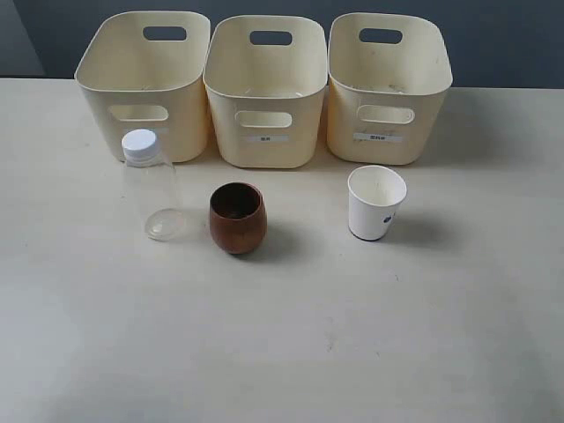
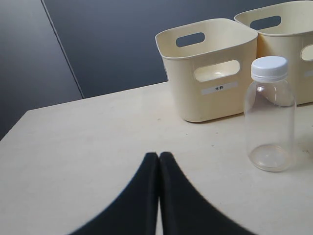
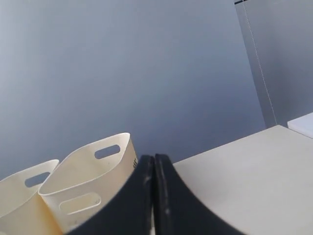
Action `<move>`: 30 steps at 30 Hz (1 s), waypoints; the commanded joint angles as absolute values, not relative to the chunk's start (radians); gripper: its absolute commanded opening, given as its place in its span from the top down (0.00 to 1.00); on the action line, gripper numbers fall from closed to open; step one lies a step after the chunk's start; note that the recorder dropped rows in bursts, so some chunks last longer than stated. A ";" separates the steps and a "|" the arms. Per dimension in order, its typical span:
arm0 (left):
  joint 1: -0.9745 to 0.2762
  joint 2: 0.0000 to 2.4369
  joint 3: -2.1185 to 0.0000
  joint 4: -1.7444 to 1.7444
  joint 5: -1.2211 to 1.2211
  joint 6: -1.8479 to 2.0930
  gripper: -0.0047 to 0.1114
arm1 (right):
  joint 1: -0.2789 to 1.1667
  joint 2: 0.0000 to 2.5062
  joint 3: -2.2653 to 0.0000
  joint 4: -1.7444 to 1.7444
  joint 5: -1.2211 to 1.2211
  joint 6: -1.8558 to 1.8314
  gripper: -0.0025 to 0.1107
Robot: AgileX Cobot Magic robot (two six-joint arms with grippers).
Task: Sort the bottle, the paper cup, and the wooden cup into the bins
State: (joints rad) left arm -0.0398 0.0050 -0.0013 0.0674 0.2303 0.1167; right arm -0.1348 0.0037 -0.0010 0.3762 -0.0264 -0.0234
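Exterior view: three cream bins in a row along the far edge of the pale table [image 1: 282, 352] — left bin [image 1: 145, 84], middle bin [image 1: 264, 88], right bin [image 1: 388, 84] — standing side by side, touching or nearly so, each with oval handle cut-outs; small label readable on the middle and right fronts, text too small to tell. Nearer the camera, three things in a loose line. Bottle [image 1: 150, 189], clear with white cap, upright just in front of the left bin. Wooden cup [image 1: 237, 218], reddish-brown, upright, dark inside, just beside the bottle and in front of the middle bin. Paper cup [image 1: 376, 203], white with a small dark mark, upright, well apart from the wooden cup, in front of the right bin. No arm visible in this view.

Left wrist view: left gripper [image 2: 159, 155] raised well above bare table, black fingers pressed together, holding nothing; bottle ahead and to one side, apart from the fingertips, labelled bin behind it.

Right wrist view: right gripper [image 3: 153, 157] with fingers pressed together, empty, raised and aimed toward the grey wall; two bins behind it.
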 commanded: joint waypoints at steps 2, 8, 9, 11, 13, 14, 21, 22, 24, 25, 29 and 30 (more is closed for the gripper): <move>-0.043 0.000 0.000 0.069 0.225 0.115 0.96 | -0.142 0.000 0.000 0.376 -0.065 -0.026 0.98; -0.043 0.000 0.000 0.069 0.225 0.115 0.96 | -0.142 0.000 0.000 0.683 -0.049 -0.025 0.98; -0.043 0.000 0.000 0.069 0.225 0.115 0.96 | -0.142 0.000 0.000 0.735 -0.040 -0.025 0.98; -0.043 0.000 0.000 0.069 0.225 0.115 0.96 | -0.142 0.000 0.000 0.783 0.000 -0.025 0.98; -0.043 0.000 0.000 0.069 0.225 0.115 0.96 | -0.142 0.000 0.000 0.783 0.056 -0.025 0.98; -0.043 0.000 0.000 0.069 0.225 0.115 0.96 | -0.142 0.000 0.000 0.792 0.082 -0.025 0.98; -0.043 0.000 0.000 0.069 0.225 0.115 0.96 | -0.142 0.000 0.000 0.876 0.150 -0.025 0.98; -0.043 0.000 0.000 0.069 0.225 0.115 0.96 | -0.142 0.000 0.000 0.876 0.152 -0.025 0.98; -0.043 0.000 0.000 0.069 0.225 0.115 0.96 | -0.142 0.000 0.000 0.876 0.154 -0.025 0.98; -0.043 0.000 0.000 0.069 0.225 0.115 0.96 | -0.142 0.000 0.000 0.876 0.172 -0.025 0.98; -0.043 0.000 0.000 0.069 0.225 0.115 0.96 | -0.142 0.000 0.000 0.932 0.217 -0.027 0.98; -0.043 0.000 0.000 0.069 0.225 0.115 0.96 | -0.142 0.000 0.000 0.941 0.217 -0.028 0.98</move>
